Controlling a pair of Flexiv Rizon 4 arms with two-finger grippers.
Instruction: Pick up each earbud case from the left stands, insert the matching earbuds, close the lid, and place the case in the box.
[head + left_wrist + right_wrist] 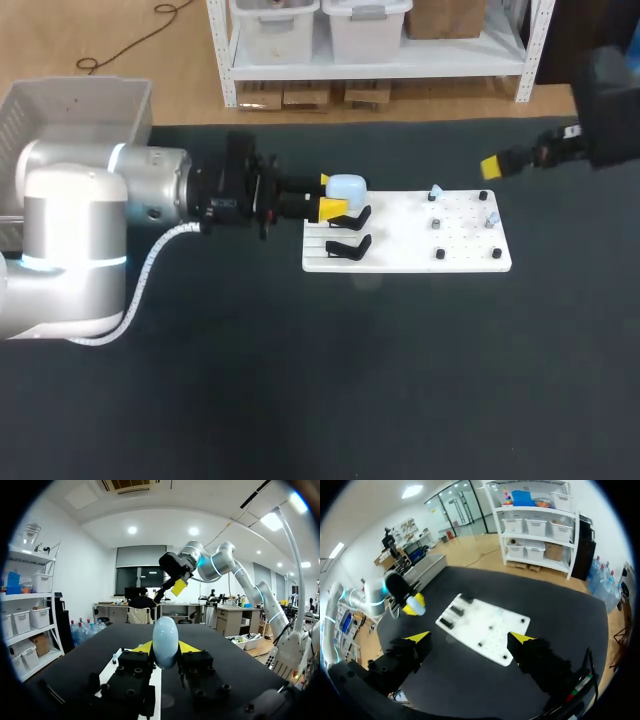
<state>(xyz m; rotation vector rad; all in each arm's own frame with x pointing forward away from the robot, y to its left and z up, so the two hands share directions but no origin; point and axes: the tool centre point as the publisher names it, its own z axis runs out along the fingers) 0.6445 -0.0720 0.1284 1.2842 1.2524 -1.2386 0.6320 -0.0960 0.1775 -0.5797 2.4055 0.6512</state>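
Black table (300, 380): left claw (333, 195) clamped on pale case (165, 641); right wrist view shows right claw (470, 639) apart

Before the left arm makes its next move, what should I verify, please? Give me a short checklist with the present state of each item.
1. Case gripped from both sides by left end effector: ok.
2. Case lid open for insertion: no, closed.
3. Right end effector open and empty: ok.
4. Earbuds lying on the white board: ok.
5. Box present beside the left arm: ok.
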